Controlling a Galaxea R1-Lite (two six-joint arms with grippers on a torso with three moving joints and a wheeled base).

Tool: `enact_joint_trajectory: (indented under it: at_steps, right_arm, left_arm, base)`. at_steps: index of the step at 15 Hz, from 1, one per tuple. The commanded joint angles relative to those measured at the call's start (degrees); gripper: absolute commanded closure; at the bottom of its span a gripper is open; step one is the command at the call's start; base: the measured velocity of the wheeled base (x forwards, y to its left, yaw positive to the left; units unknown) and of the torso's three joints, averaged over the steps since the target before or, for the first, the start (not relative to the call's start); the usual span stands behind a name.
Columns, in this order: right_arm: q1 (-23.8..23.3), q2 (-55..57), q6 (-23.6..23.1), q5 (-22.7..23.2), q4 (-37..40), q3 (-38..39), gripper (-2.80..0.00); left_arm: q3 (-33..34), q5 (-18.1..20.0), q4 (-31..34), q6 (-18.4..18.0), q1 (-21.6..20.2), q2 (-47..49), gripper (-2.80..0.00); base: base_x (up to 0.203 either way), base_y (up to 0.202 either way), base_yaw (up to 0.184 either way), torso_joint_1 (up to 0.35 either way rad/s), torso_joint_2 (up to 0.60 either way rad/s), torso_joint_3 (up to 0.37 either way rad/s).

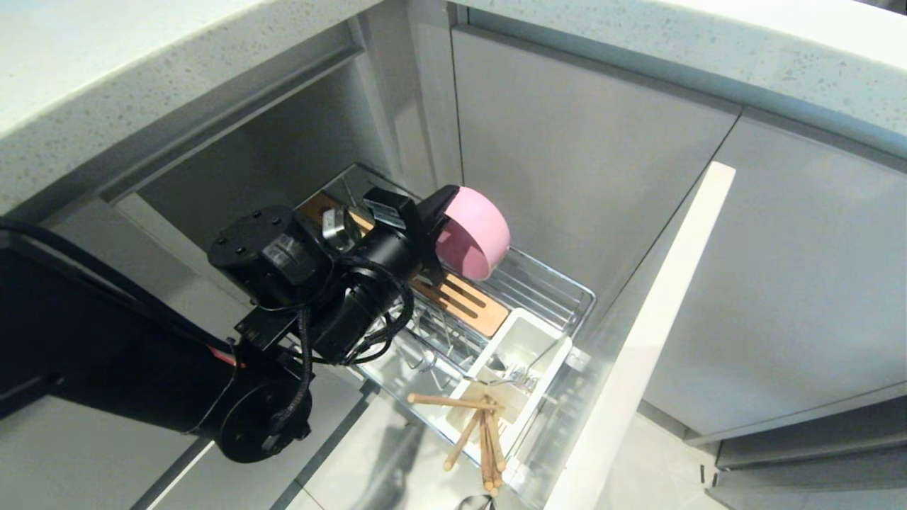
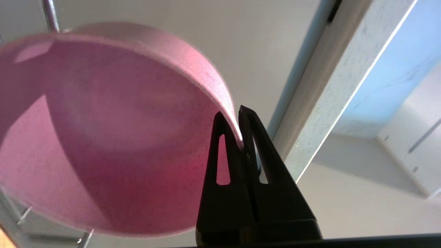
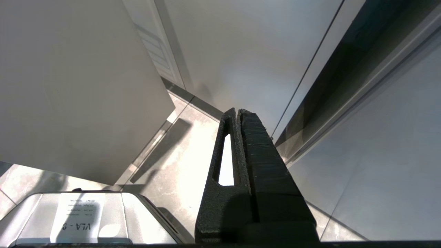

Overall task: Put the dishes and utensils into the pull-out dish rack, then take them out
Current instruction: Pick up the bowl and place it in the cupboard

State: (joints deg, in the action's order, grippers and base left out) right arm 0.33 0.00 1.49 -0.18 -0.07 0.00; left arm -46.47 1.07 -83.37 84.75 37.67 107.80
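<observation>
Rack (image 1: 560, 283) pulled out of the cabinet, front panel (image 1: 638, 354) at the near end. Pink bowl (image 1: 473, 234) tipped on edge over the rack's back half, rim pinched tight in the left gripper (image 2: 238, 119). Chopsticks (image 1: 482, 432) and fork (image 1: 514, 375) in the white box (image 1: 549, 340) by the panel. Right gripper (image 3: 238, 115) closed, holding nothing, off by the floor.

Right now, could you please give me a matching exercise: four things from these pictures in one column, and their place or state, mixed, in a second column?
Things:
1. pink bowl
2. wooden chopsticks
3. left gripper
4. right gripper

Places or states:
A. shut on nothing
B. in the white utensil box
C. held on edge above the rack
D. clamped on a rim

Pairs: 1-C, 2-B, 3-D, 4-A
</observation>
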Motion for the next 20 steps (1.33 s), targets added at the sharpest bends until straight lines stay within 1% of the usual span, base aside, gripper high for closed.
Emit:
enact_joint_trajectory:
  at_steps: [1,3,5,8,10,20]
  right_arm:
    - [0.03,0.00,0.01,0.01,-0.01,0.06,0.00]
    - [0.04,0.00,0.01,0.01,-0.01,0.07,0.00]
    - [0.03,0.00,0.01,0.01,-0.01,0.09,0.00]
    - [0.02,0.00,0.01,0.01,-0.01,0.08,0.00]
    - [0.02,0.00,0.01,0.01,-0.01,0.09,0.00]
    - [0.11,0.00,0.01,0.01,-0.01,0.09,0.00]
  left_arm:
    - [-0.02,0.16,-1.37,0.93,0.04,-0.05,0.00]
    - [0.06,1.60,-2.88,1.02,0.01,-0.04,0.00]
    - [0.06,2.00,-3.02,1.04,0.04,0.22,0.00]
    - [0.06,1.99,-2.94,1.27,0.00,0.80,0.00]
    - [0.06,1.92,-2.94,2.88,-0.05,1.27,0.00]
    - [0.06,1.92,-2.94,3.14,-0.40,3.19,0.00]
  base:
    - [0.000,0.000,0.000,0.000,0.00,0.000]
    - [0.000,0.000,0.000,0.000,0.00,0.000]
    - [0.000,0.000,0.000,0.000,0.00,0.000]
    - [0.000,0.000,0.000,0.000,0.00,0.000]
    - [0.000,0.000,0.000,0.000,0.00,0.000]
    - [0.000,0.000,0.000,0.000,0.00,0.000]
